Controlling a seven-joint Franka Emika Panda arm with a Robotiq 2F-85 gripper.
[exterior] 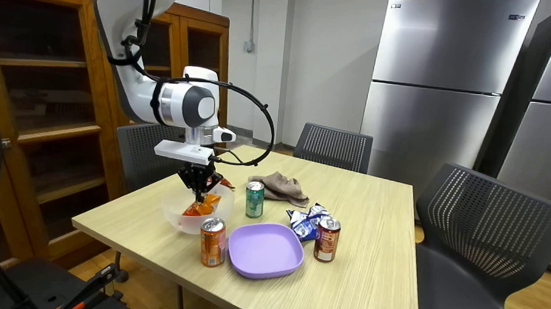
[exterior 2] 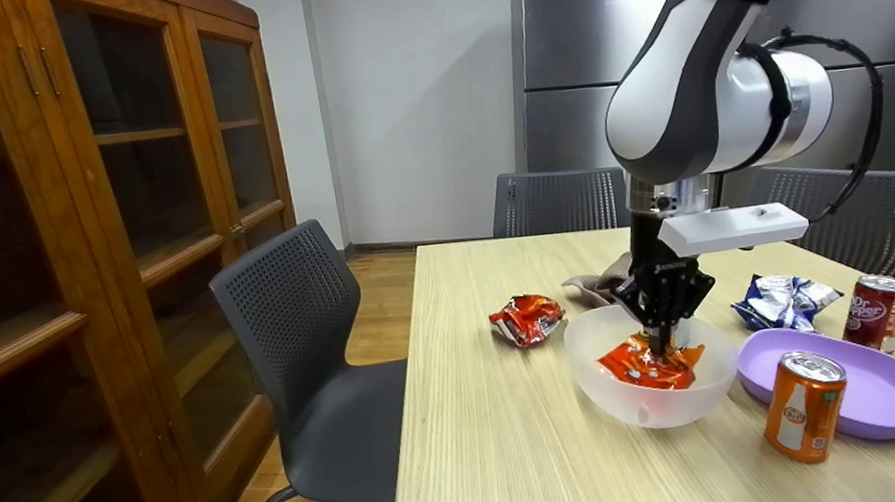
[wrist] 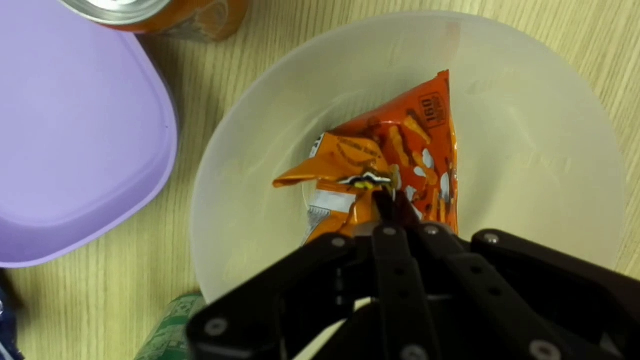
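Crumpled orng pkt (wrist: 395, 145) lies in frosted bowl (wrist: 535, 150).

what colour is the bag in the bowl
The bag is red and orange, printed with small yellowish and white shapes; the wrist view shows it best.

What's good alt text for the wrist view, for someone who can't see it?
A black end effector is closed on an orange-red snack bag inside a translucent bowl. Beside the bowl are a purple plate, an orange can and a green can, each partly cropped.
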